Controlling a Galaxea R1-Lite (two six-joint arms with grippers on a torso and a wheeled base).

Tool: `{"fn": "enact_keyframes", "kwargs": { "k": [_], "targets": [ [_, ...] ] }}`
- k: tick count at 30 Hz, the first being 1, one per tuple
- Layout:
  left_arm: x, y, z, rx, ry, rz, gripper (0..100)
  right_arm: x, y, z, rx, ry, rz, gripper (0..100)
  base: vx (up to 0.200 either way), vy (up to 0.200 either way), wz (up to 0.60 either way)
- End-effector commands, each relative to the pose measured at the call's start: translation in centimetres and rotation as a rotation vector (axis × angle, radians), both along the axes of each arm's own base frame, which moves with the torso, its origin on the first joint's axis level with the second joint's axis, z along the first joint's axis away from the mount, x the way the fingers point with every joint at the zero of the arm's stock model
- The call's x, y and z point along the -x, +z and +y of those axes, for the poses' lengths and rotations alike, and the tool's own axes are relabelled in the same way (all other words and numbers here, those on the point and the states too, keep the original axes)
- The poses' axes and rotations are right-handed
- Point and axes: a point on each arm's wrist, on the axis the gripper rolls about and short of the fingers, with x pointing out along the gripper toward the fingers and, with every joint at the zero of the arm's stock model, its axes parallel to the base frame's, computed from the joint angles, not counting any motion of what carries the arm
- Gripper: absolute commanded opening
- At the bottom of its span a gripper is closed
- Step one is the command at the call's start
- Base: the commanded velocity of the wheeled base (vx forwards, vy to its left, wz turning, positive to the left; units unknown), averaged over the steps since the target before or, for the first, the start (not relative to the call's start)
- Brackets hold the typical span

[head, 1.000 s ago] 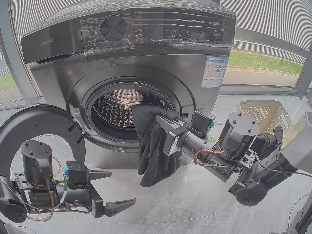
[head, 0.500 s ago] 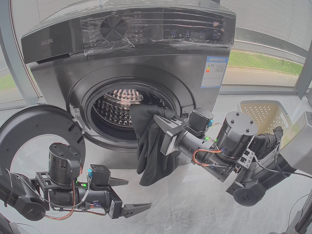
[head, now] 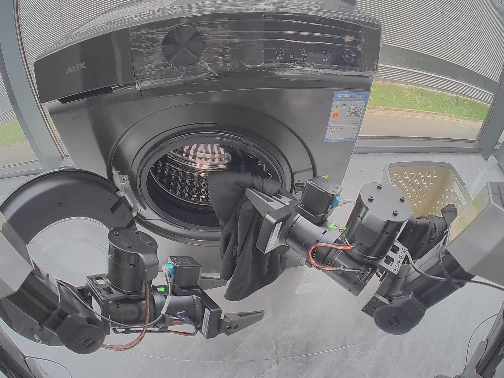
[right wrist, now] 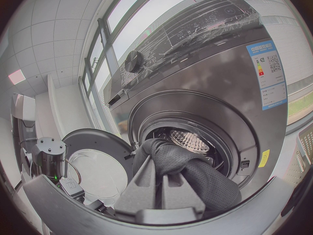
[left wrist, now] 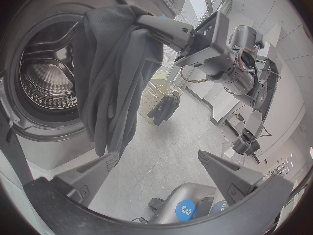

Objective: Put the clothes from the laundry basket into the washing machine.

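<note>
My left tool sits low over the floor, wide open and empty, near the hem of the dark garment. That garment hangs at the mouth of the washing machine, mostly outside the drum, pinched in my right tool. Far right, another dark piece drapes over the laundry basket rim. I judge the job less than half done.

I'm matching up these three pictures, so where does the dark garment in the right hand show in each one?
Head view: the dark garment hangs from the right hand, just in front of the drum opening.
Left wrist view: the garment drapes between the drum opening and the laundry basket.
Right wrist view: the garment is bunched between the hand's fingers, before the drum opening.
Shared landmark: the drum opening.
</note>
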Motion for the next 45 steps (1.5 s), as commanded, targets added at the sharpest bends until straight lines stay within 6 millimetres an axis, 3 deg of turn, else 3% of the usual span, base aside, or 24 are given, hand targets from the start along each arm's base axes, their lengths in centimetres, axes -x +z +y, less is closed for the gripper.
{"fn": "enact_keyframes", "kwargs": {
  "k": [1,9,27,45],
  "targets": [
    [-0.6,-1.4,-0.9,-0.013,-0.008,0.023,100,-0.1,-0.4,0.2,0.004,0.001,0.002,0,0.0,0.0,0.0],
    [-1.7,-2.3,-1.7,0.005,0.008,-0.007,100,0.1,-0.4,0.3,0.005,0.005,0.001,0,0.0,0.0,0.0],
    [-3.0,-1.6,-1.5,0.039,0.071,-0.079,100,0.2,-0.7,0.4,0.01,0.01,0.005,0,0.0,0.0,0.0],
    [-4.3,-4.3,-2.9,0.072,0.093,-0.158,100,0.1,-1.0,0.6,0.017,0.011,0.01,0,0.0,0.0,0.0]
  ]
}}
